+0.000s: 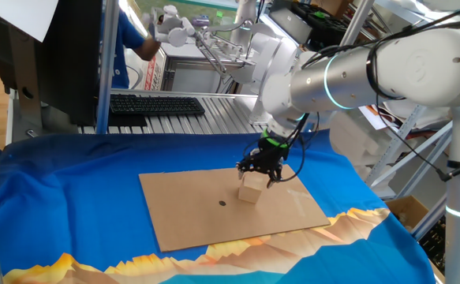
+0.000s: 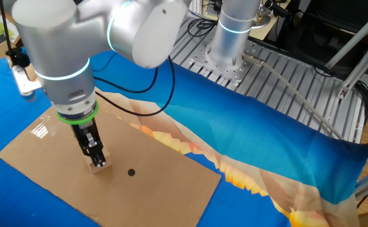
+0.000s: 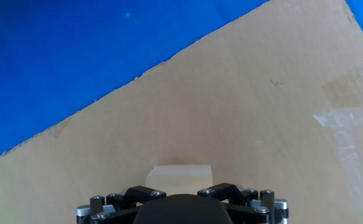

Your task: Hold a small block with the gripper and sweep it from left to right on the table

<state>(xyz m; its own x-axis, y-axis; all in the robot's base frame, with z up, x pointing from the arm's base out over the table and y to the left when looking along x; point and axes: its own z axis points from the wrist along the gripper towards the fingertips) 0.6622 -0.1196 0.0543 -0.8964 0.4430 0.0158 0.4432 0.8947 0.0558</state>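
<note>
Small tan cardboard cube (image 1: 250, 190) clamped in jaws of black green-ringed gripper (image 2: 96, 158), resting on flat brown cardboard sheet (image 1: 182, 213) beside tiny dark dot (image 2: 131, 172). Beyond, blue cloth-covered table (image 2: 284, 145). Risk: cube tipping or slipping if dragged too hard.

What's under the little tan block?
The small block sits on the brown cardboard sheet, held by the gripper. The patch of cardboard right beneath it is covered.
</note>
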